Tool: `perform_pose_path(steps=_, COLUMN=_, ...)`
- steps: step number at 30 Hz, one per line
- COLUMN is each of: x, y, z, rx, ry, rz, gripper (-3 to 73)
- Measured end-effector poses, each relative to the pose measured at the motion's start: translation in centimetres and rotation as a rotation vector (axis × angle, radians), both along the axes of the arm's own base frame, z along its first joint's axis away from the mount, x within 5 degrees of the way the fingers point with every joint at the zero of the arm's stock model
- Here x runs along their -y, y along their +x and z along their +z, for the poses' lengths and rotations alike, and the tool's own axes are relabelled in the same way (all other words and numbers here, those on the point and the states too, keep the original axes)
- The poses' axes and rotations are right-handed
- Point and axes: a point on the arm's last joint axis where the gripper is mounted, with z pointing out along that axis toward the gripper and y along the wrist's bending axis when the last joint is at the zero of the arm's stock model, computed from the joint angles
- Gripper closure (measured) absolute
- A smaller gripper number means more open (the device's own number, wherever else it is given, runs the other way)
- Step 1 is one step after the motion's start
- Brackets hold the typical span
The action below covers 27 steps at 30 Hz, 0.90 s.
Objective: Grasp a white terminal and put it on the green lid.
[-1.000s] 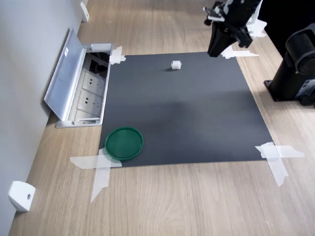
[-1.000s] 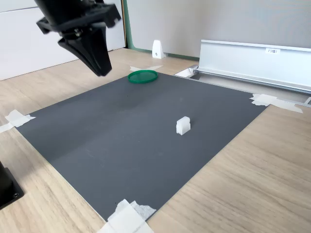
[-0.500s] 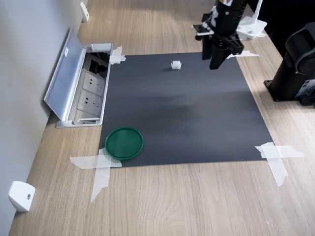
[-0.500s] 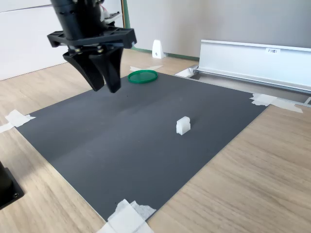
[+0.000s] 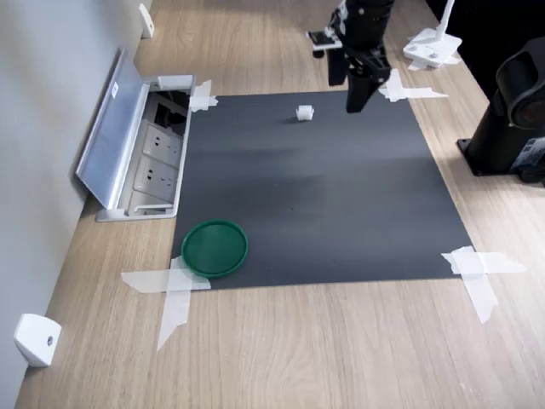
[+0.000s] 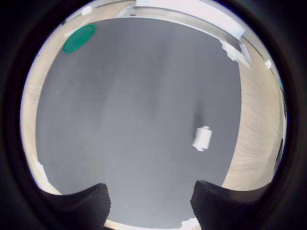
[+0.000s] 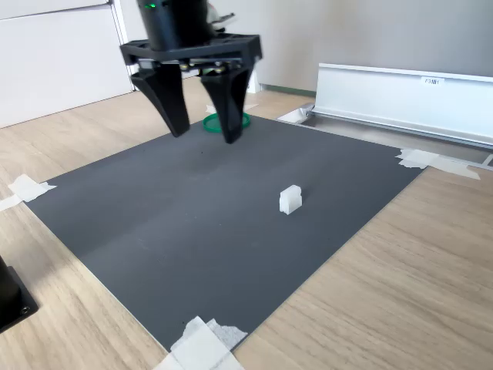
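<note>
Terminal (image 7: pixel 290 199) lies on its side, long axis level.

Over the last second the gripper (image 5: pixel 348 92) has travelled toward the first exterior view's left, from the mat's (image 5: pixel 324 196) far right corner to a spot just right of the terminal (image 5: pixel 304 112). In the second exterior view the gripper (image 7: pixel 203 129) has shifted rightward and now hides part of the lid (image 7: pixel 245 120). Its fingers (image 7: pixel 230 108), close together a second ago, now stand wide apart.
</note>
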Motion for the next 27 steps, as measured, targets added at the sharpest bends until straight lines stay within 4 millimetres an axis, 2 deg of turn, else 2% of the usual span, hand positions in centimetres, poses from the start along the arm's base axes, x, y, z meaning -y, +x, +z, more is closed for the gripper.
perform_pose_path(steps=5, x=1.7, y=0.9, z=-0.8, rx=-0.028, ry=-0.007, rz=0.003, gripper=-2.9)
perform_pose_path(steps=13, x=3.6, y=3.6, z=-2.1, rx=-0.051, ry=-0.008, rz=-0.002, gripper=-2.9)
perform_pose_path(steps=19, x=4.3, y=5.3, z=-4.3, rx=-0.094, ry=-0.002, rz=0.005, gripper=-2.8)
perform_pose_path(steps=27, x=4.8, y=6.4, z=-6.8, rx=-0.117, ry=-0.013, rz=0.017, gripper=-1.7)
